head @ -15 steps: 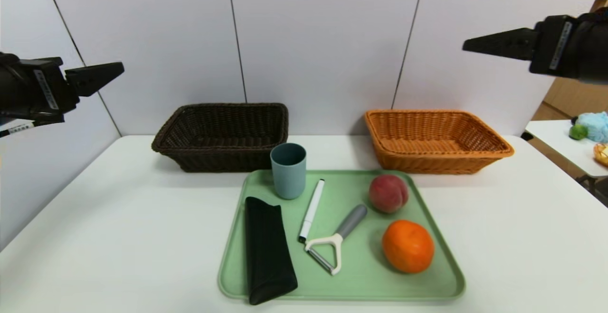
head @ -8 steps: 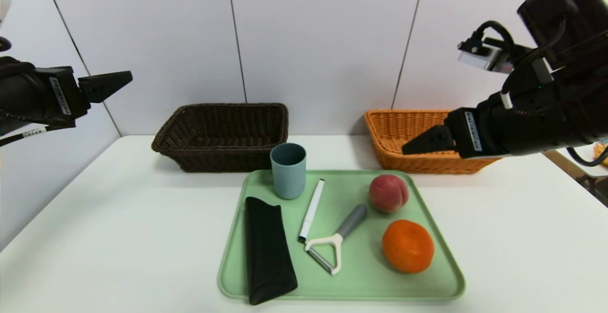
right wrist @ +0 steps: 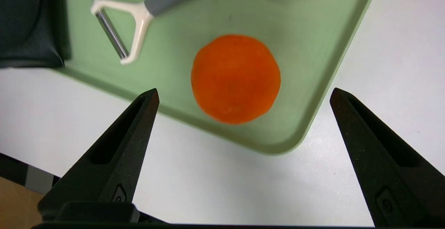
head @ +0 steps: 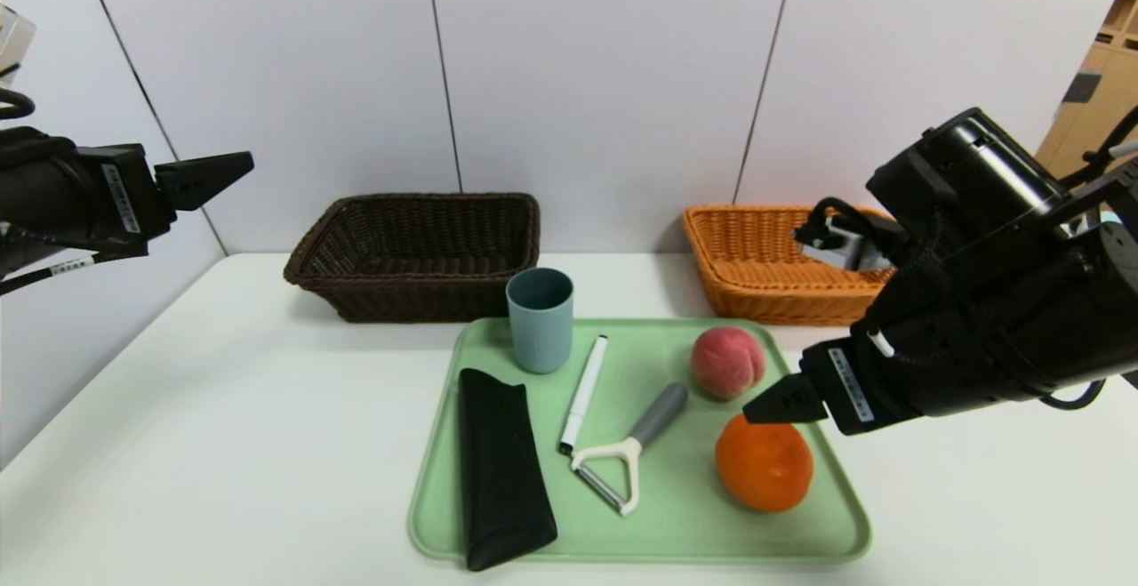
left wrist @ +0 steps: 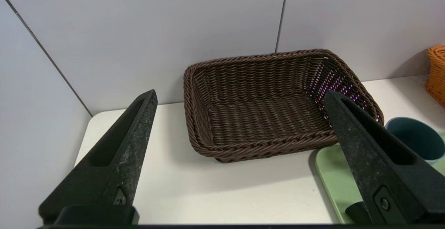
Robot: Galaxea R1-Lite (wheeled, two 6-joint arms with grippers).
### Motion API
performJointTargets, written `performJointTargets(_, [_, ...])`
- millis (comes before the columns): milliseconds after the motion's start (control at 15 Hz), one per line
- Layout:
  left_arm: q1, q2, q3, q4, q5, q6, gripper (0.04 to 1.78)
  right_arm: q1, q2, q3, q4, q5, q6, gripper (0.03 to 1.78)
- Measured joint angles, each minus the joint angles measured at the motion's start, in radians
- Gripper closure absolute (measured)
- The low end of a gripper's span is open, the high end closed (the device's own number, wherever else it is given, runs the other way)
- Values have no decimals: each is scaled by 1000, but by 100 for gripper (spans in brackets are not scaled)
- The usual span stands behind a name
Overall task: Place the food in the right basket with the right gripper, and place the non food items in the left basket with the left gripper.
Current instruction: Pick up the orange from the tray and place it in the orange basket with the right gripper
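Note:
On the green tray lie an orange, a peach, a blue-grey cup, a white marker, a peeler and a black pouch. The dark brown basket and the orange-tan basket stand behind it, both empty. My right gripper is open and empty, hovering just above the orange. My left gripper is open and empty, held high at the far left, facing the dark basket.
The tray's near right corner lies close to the white table's front edge. A wall stands right behind the baskets. A side table shows at the far right behind my right arm.
My right arm has swung down from high at the right to just above the orange. My left gripper has edged slightly rightward. The objects have not moved.

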Motion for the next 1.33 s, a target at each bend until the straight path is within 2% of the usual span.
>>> performJointTargets(467, [0, -10, 74, -96, -1, -16, 13, 34, -3, 183, -166, 0, 1, 11])
performJointTargets(867, [0, -12, 81, -98, -2, -16, 13, 43, 57, 243, -272, -2, -1, 11])
performJointTargets(1333, [0, -20, 86, -97, -2, -15, 13, 41, 111, 268, -316, -20, 1, 11])
